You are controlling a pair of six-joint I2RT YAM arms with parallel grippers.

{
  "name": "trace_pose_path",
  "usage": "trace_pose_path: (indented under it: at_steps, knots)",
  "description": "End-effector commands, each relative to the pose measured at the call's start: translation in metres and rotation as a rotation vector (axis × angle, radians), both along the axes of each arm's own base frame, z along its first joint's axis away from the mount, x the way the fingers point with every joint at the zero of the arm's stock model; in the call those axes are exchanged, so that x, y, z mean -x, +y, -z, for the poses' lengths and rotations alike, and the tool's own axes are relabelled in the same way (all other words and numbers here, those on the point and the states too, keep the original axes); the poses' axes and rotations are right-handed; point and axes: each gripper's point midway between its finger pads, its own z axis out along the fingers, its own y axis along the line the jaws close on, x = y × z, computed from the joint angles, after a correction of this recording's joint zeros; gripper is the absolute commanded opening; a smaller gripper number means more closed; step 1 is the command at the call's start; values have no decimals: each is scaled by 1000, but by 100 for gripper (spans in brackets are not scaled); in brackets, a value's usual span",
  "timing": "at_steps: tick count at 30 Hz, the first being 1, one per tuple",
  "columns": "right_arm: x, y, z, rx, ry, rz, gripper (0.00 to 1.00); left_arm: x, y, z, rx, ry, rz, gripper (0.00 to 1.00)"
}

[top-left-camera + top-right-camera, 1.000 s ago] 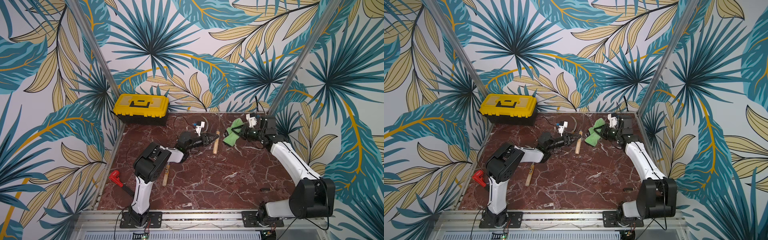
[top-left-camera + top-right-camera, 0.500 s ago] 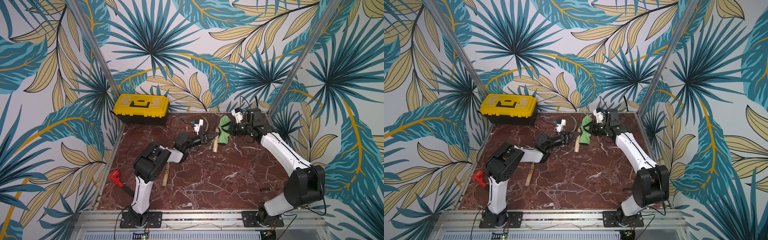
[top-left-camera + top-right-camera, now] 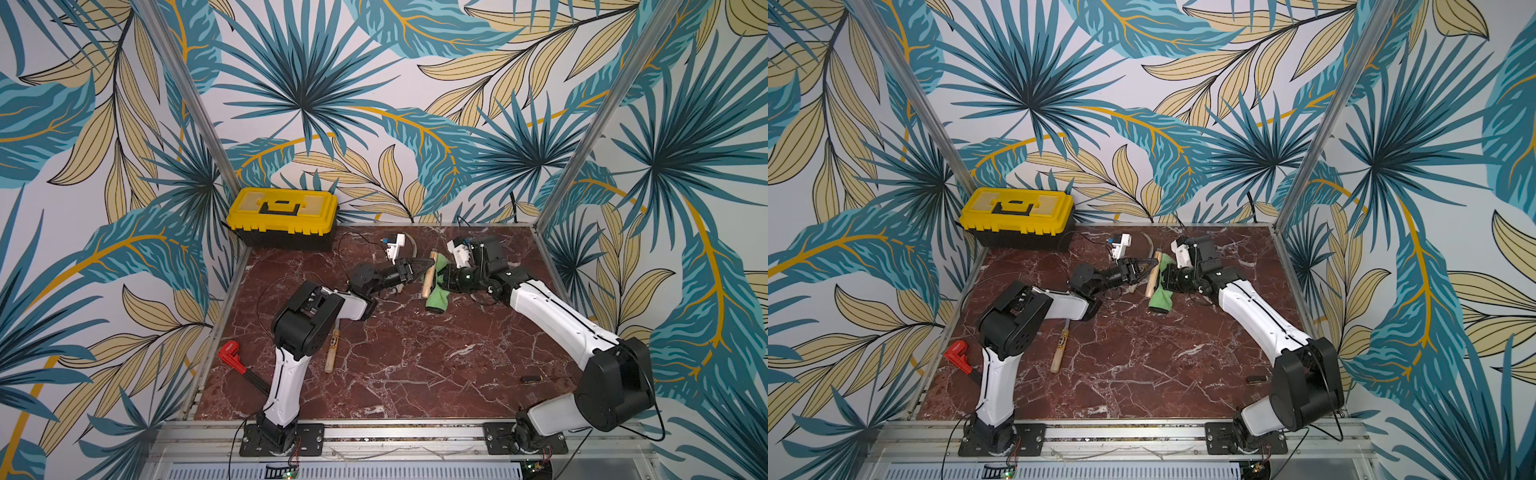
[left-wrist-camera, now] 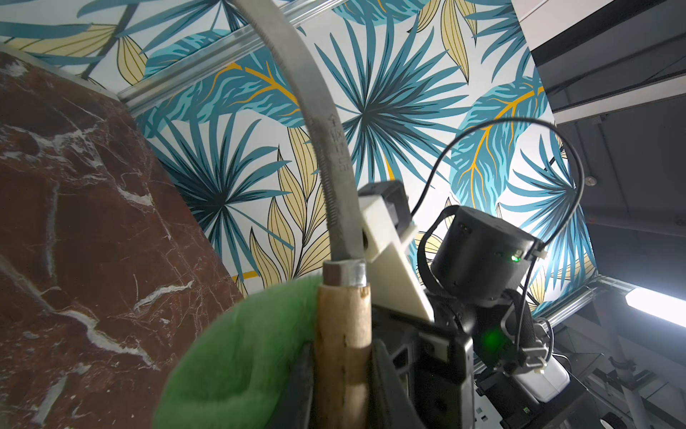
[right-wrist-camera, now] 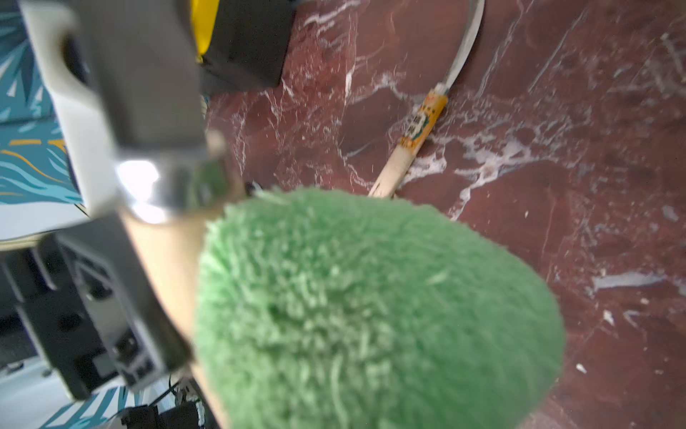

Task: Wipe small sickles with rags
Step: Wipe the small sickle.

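My left gripper [image 3: 420, 267] [image 4: 343, 375] is shut on the pale wooden handle of a small sickle [image 3: 428, 277] [image 3: 1152, 276], held off the table with its curved grey blade [image 4: 328, 141] pointing away from the jaws. My right gripper [image 3: 446, 283] [image 3: 1169, 282] is shut on the green fuzzy rag [image 3: 436, 291] [image 4: 241, 353] [image 5: 371, 315], which presses against that handle just below the metal ferrule. The rag hides the right fingers in the right wrist view. A second sickle [image 5: 414, 137] with an orange label lies on the marble behind. A third sickle [image 3: 332, 349] [image 3: 1059, 347] lies beside the left arm.
A yellow toolbox [image 3: 282, 216] stands in the back left corner. A red-handled tool [image 3: 232, 360] lies at the left edge of the marble table [image 3: 415, 374]. A small black object [image 3: 530, 378] sits near the right arm's base. Walls close in three sides.
My right arm has swung left with the rag, from apart to against the held sickle's handle. My left gripper has shifted slightly, still holding the sickle.
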Motion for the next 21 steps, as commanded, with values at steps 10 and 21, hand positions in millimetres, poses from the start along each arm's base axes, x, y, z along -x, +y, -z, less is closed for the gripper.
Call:
trace_pose_path:
  at_steps: [10, 21]
  knots:
    - [37, -30, -10, 47, 6, 38, 8, -12, 6, -12, 30, -29, -35, 0]
    - [-21, -14, -78, 7, -84, -79, 8, 13, 9, -17, 11, -40, -8, 0]
